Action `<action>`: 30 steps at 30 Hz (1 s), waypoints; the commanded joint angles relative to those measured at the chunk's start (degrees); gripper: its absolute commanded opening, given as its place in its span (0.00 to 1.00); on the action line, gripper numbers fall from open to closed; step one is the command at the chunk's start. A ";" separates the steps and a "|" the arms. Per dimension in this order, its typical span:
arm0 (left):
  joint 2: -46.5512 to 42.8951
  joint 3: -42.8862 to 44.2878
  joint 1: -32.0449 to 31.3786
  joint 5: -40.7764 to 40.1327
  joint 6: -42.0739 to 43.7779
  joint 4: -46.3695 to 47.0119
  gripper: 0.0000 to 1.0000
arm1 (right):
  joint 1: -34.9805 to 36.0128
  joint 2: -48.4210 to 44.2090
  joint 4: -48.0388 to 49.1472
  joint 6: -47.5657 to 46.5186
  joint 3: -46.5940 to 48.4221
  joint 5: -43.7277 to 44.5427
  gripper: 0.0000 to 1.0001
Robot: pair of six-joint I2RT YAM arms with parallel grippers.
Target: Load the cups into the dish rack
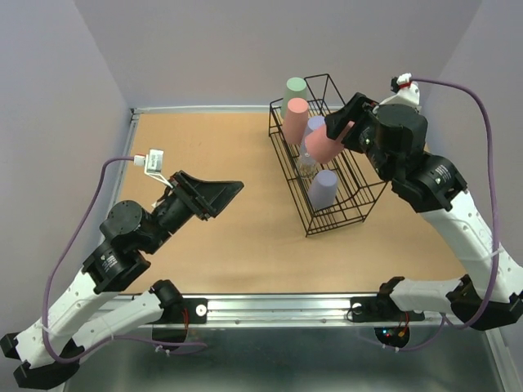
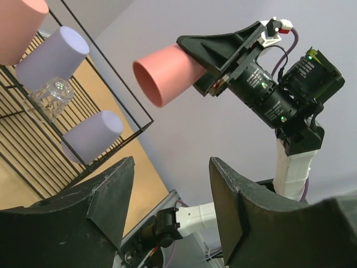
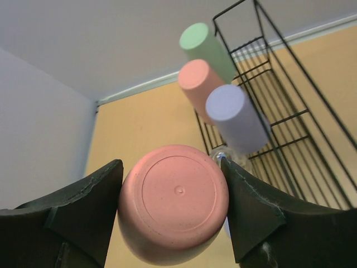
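My right gripper [image 1: 337, 132] is closed on a salmon-red tapered plastic cup [image 1: 324, 147]. In the right wrist view the two fingers press on the cup's sides, and its flat closed bottom [image 3: 177, 195] faces the camera. The left wrist view shows this cup [image 2: 167, 72] in the air, tilted, with its open mouth pointing away from the gripper and just beside the upper frame of the large black wire dish rack [image 1: 288, 175].

Inside the rack I see a pale green plastic cup [image 1: 295, 87] at the far end, then a second salmon-red cup [image 1: 295, 119]. After these come a lavender-blue cup [image 1: 315, 124], a small clear cup [image 2: 50, 97] and another lavender-blue cup [image 1: 322, 189] on the lower step.

My left gripper [image 1: 229, 189] stands well apart from the rack, above the brown table [image 1: 212, 245]. Its fingers are spread and hold nothing.
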 commanded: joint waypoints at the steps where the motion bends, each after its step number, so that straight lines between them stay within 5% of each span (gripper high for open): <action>1: -1.25 -0.54 0.23 -1.90 1.20 -2.94 0.66 | -2.65 1.49 -1.14 -6.34 6.44 7.37 0.00; 8: -1.34 1.40 0.23 -1.82 2.78 -6.11 0.65 | -18.25 6.94 -2.89 -8.37 11.01 -0.95 0.00; 17: -2.30 2.63 0.23 -1.99 3.84 -8.83 0.64 | -39.20 15.46 -3.69 -1.44 13.74 -32.23 0.00; 30: -7.58 -1.06 0.23 -4.28 2.17 -10.77 0.63 | -39.83 18.28 -2.02 -0.37 10.67 -40.87 0.00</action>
